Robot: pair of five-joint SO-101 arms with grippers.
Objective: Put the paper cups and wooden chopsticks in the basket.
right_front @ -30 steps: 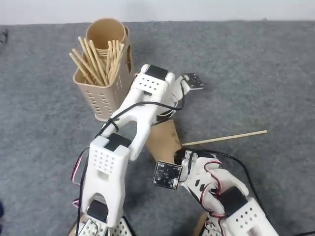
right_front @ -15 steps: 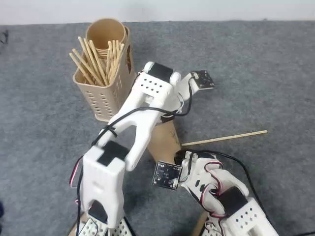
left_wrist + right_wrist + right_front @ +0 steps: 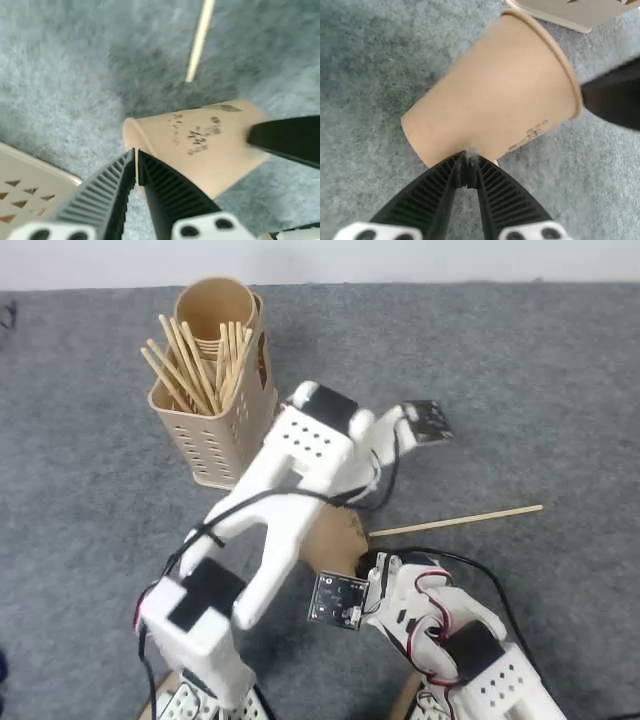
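The basket (image 3: 215, 445), holding cups and chopsticks, stands just beyond the left claw (image 3: 135, 155) and to its left. That claw's two fingers are drawn almost together and appear to pinch the rim of the paper cup (image 3: 200, 145), one finger on the mouth side and one on the outer wall. The cup is tilted, its mouth end raised off the mat. Its long axis runs from this claw's tips toward the right claw (image 3: 468, 162), which sits at the base end. The right claw's fingers are pressed together, with the tips touching the cup's side near the base, and they hold nothing that can be made out. To the right of both claws, a single wooden chopstick (image 3: 455, 520) lies flat on the grey mat (image 3: 560, 390), apart from them. The left claw is on the rim and nearer the basket, so it seems better placed to carry the cup over.
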